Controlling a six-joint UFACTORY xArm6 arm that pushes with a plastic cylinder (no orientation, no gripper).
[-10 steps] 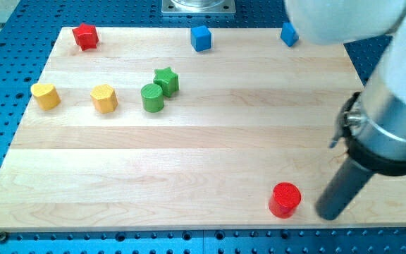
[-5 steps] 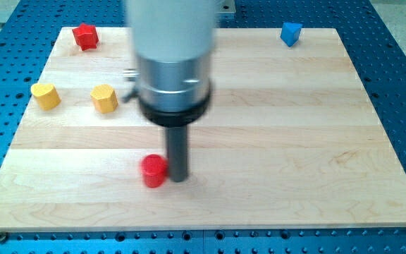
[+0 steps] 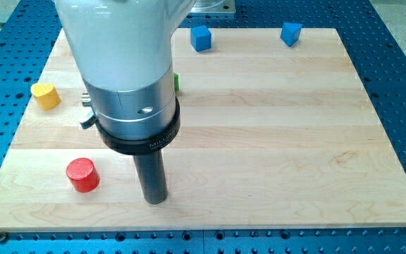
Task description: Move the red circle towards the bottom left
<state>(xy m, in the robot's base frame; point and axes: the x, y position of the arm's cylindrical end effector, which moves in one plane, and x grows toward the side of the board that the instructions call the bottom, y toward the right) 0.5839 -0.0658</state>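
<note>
The red circle (image 3: 83,174) stands on the wooden board (image 3: 273,141) near its bottom left corner. My tip (image 3: 155,198) rests on the board to the right of the red circle, with a clear gap between them. The arm's wide body rises above the tip and hides the middle left of the board.
A yellow block (image 3: 45,94) sits at the left edge. Two blue blocks (image 3: 201,37) (image 3: 291,32) stand along the top edge. A sliver of a green block (image 3: 177,82) shows beside the arm. Other blocks behind the arm are hidden.
The red circle has slid from the bottom right to the bottom left of the board. My tip followed it leftward and now stands apart from it on its right.
</note>
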